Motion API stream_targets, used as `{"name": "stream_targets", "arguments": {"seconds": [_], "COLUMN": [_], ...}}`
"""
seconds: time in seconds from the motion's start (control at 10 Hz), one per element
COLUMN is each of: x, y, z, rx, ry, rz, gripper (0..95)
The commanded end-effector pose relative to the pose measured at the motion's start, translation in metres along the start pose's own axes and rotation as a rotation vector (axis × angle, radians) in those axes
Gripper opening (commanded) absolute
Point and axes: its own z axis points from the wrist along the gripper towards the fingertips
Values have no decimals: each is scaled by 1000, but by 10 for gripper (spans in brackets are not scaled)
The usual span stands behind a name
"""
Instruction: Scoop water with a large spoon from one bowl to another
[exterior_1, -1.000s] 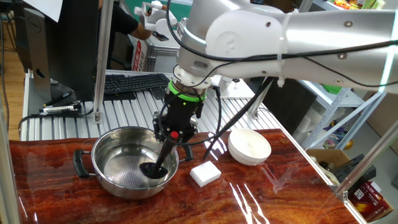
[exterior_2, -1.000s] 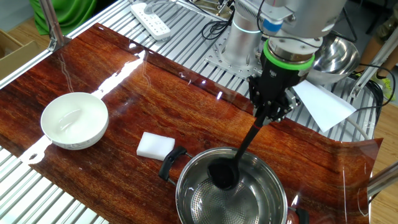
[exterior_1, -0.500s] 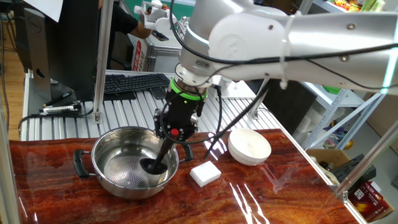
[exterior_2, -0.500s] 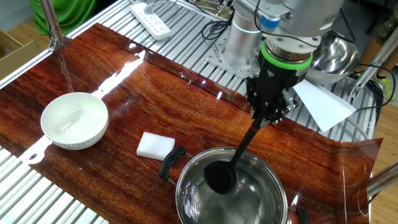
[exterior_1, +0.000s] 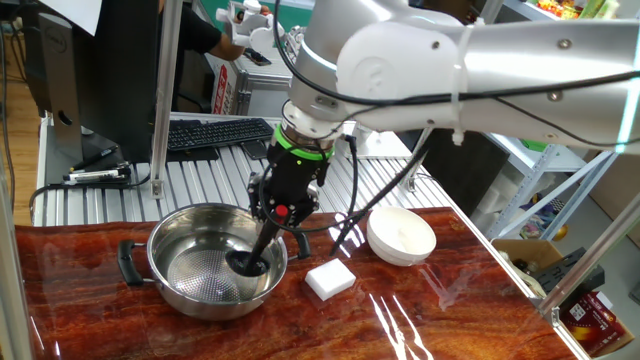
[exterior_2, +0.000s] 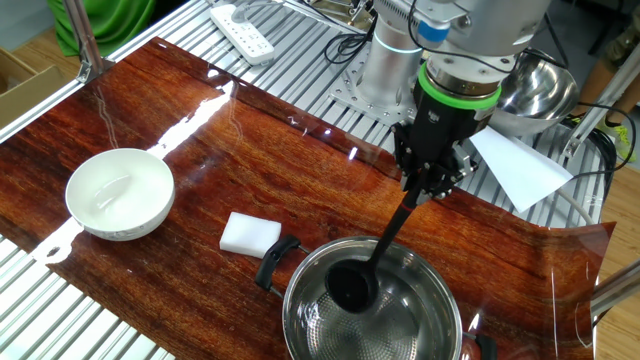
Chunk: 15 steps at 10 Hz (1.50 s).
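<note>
Your gripper (exterior_2: 428, 187) is clamped on the top of the ladle (exterior_2: 372, 262) handle, and the ladle slants down into the pot (exterior_2: 432, 322). The cup is low inside, toward the pot wall on the bowl's side, right down near the perforated-looking floor. You're in the dip, then, by my read: the scoop itself is under way, not finished.

The bowl (exterior_2: 118, 192) sits well apart from the pot, with a white block (exterior_2: 249, 233) lying between them, just beside the pot's near handle. I can't tell whether the bowl holds any water; its inside looks plain white from both sides. Nor can I tell how much water is in the pot, since the steel glare hides the level.

So here's the tally as I judge it. Done: ladle grasped, cup down in the pot. Left: lift the cup out level, carry it over the block to the bowl, tip it in. Watch that carry, because a tilted cup spills onto the surface (exterior_2: 250, 150) before it gets there.
</note>
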Motion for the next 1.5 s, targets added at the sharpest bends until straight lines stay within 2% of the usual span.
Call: {"name": "stream_targets", "arguments": {"seconds": [0.1,0.3,0.4,0.7,0.8,1.1,1.5], "x": [-1,-6,-7,-10,-11,-10,-8], "y": [0,-1,-1,-3,-4,-7,-14], "z": [-2,-7,-8,-13,-15,-21,-32], "rx": [0,-15,-17,-18,-19,-12,-17], "ry": [-3,13,12,1,-10,-26,-45], "rz": [0,7,6,1,0,0,-1], "gripper": [0,0,0,0,0,0,0]}}
